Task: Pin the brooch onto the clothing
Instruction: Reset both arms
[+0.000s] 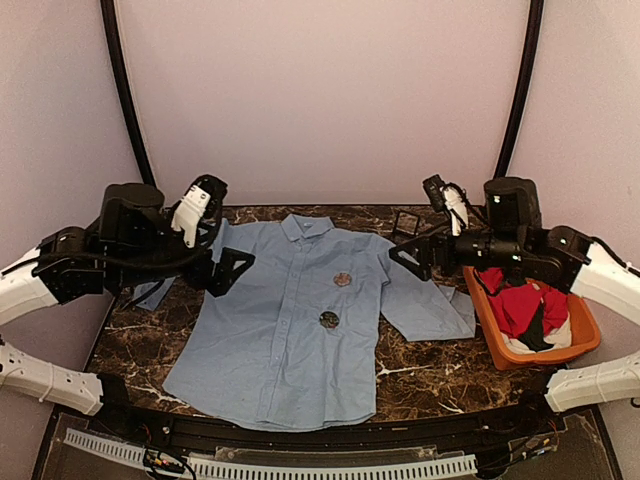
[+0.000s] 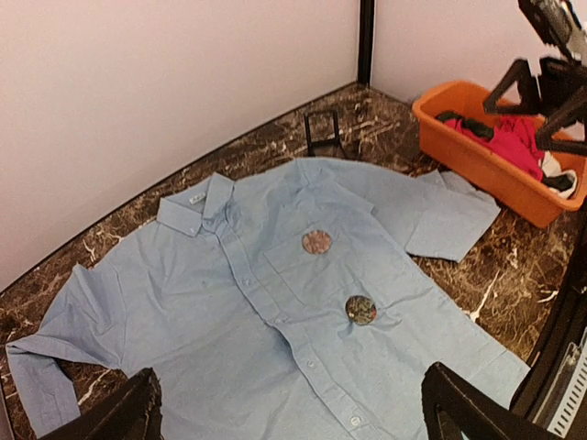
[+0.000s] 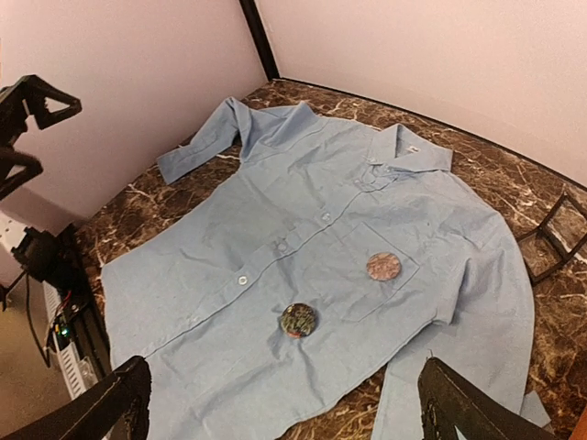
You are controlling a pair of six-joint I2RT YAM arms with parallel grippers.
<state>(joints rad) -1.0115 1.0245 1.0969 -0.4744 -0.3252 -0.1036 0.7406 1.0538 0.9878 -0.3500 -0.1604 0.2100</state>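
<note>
A light blue button-up shirt lies flat and face up on the dark marble table; it also shows in the left wrist view and the right wrist view. Two round brooches sit on it: a reddish one on the chest pocket and a dark one below it, with cloth lying smooth around it. My left gripper is open and empty above the shirt's right shoulder. My right gripper is open and empty above the left sleeve.
An orange basket at the right holds a red garment and white and dark cloth. A small black wire stand stands behind the shirt. Walls close the back and sides.
</note>
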